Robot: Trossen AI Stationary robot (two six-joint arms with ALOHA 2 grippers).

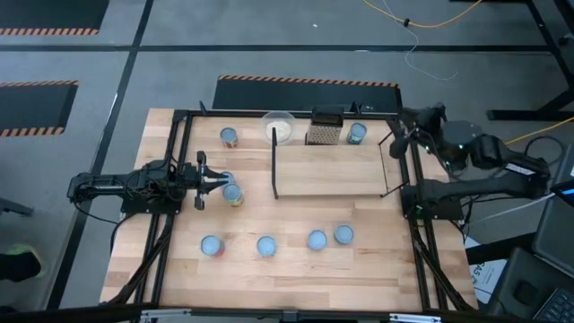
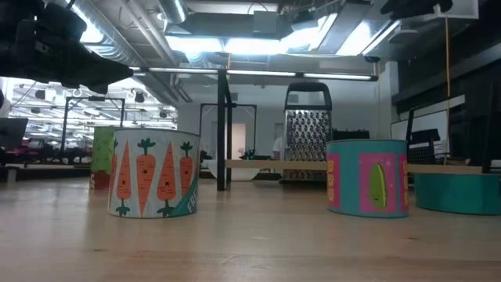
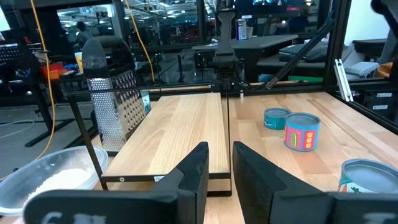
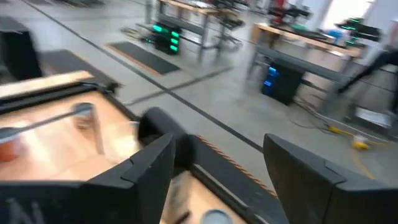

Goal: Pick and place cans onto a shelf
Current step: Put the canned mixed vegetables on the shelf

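Observation:
Several cans stand upright on the table: a row near the front edge (image 1: 211, 245) (image 1: 265, 245) (image 1: 317, 240), one at the far left (image 1: 229, 136), one beside the grater (image 1: 357, 133). The shelf (image 1: 332, 170) is a pale board at the table's middle, with a black bar (image 1: 274, 166) on its left end. My left gripper (image 1: 220, 182) (image 3: 221, 162) points level at the shelf. Its fingers stand slightly apart with nothing between them, and a can (image 1: 232, 193) stands close by its fingertips. My right gripper (image 1: 399, 139) (image 4: 217, 149) hangs open and empty, high over the table's far right corner.
A whitish bowl (image 1: 279, 126) and a metal grater (image 1: 326, 130) stand behind the shelf at the far edge. The low view shows a carrot-printed can (image 2: 153, 172) and a pink-and-teal can (image 2: 368, 176) close to the front. Black frame rails (image 1: 175, 152) run along the table's sides.

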